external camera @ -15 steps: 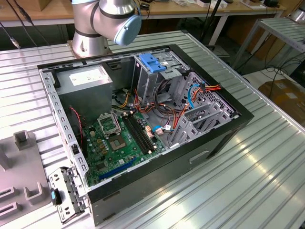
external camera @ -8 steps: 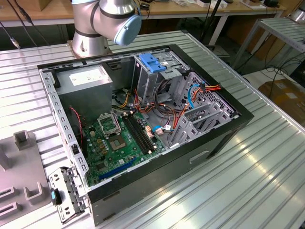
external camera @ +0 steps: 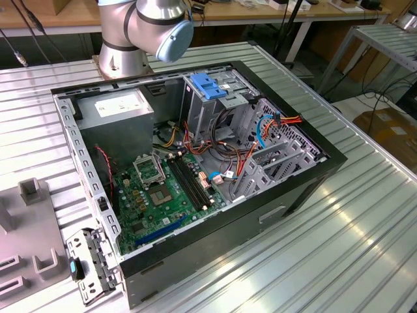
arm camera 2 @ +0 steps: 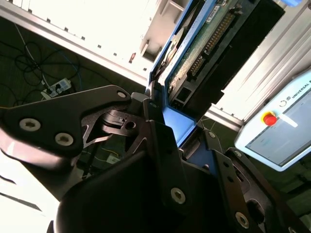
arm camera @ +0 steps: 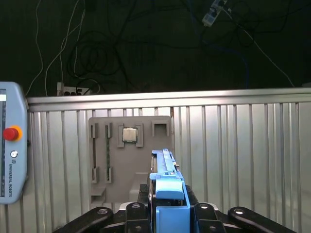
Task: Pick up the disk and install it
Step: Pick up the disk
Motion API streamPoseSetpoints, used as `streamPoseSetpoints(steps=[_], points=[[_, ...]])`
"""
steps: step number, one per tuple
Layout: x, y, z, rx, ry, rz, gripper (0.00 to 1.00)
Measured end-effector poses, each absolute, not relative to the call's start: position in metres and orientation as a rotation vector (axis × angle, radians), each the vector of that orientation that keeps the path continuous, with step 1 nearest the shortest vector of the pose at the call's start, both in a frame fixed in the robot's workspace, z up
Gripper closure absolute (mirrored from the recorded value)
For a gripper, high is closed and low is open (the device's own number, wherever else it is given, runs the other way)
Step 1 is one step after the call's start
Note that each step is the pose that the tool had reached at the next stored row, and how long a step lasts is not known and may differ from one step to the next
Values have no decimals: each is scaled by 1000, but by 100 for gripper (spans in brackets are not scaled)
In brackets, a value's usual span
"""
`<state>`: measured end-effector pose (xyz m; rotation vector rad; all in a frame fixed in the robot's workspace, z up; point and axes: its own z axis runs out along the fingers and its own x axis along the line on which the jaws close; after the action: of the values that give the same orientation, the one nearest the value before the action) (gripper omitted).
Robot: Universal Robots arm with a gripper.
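Observation:
In both wrist views my gripper (arm camera: 167,213) (arm camera 2: 176,127) is shut on the disk (arm camera: 168,187) (arm camera 2: 218,48), a flat drive with blue plastic side rails. It is held on edge between the black fingers (arm camera: 204,211) (arm camera 2: 160,145), one on each side. The second wrist view shows its green circuit-board face and its connector end. In the first wrist view the disk hangs above the ribbed metal table (arm camera: 243,155), in front of a grey fixture plate (arm camera: 104,150). The open computer case (external camera: 313,176) lies on its side in the exterior view, with a metal drive cage (external camera: 218,117) inside.
A blue bracket (external camera: 207,85) tops the drive cage, beside a grey power-supply box (external camera: 120,111), the motherboard (external camera: 163,189) and loose cables (external camera: 273,124). The fixture plate holds a chip (arm camera: 129,134). A teach pendant (arm camera: 9,155) lies on the table. The arm's base (external camera: 130,39) stands behind the case.

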<state>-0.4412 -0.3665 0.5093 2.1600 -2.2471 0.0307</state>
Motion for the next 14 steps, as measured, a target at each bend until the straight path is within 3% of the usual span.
streamPoseSetpoints(steps=[14], points=[[-433, -366, 509, 2160, -2247, 31, 63]])
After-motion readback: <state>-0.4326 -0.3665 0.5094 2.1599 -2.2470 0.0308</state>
